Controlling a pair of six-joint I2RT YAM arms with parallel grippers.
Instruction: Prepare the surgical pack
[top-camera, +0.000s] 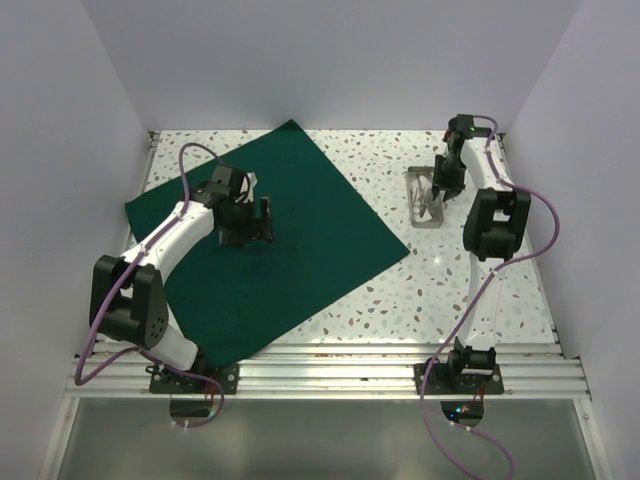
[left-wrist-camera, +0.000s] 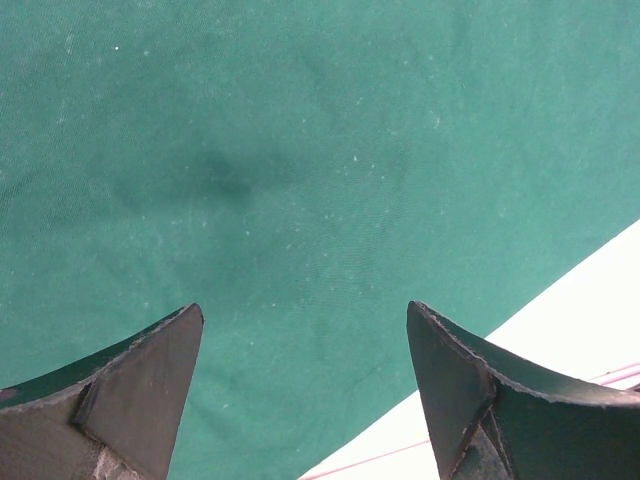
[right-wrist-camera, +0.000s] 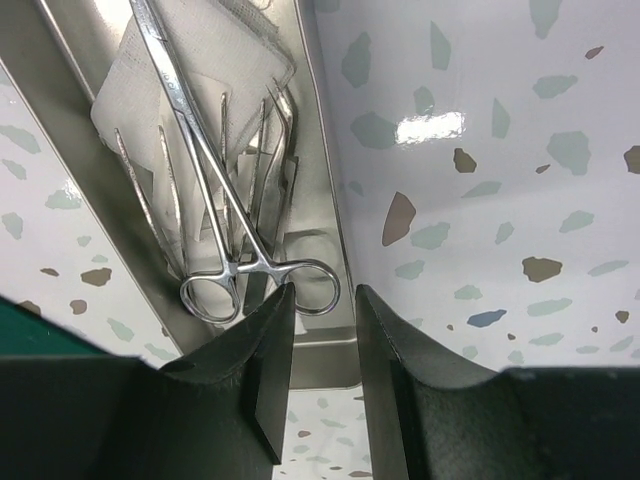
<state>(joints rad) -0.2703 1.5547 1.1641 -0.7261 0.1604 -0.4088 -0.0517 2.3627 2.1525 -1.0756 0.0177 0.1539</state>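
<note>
Table: left end effector over cloth, right end effector astride tray

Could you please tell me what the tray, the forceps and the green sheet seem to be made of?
Tray: bare metal, likely stainless steel; brushed grey walls with soft reflections. Forceps: polished steel, by their bright glints. Green sheet: woven fabric, matte; fine weave and lint specks show, fibre unclear.

Matt green cloth; shiny steel tray; glossy speckled table.
</note>
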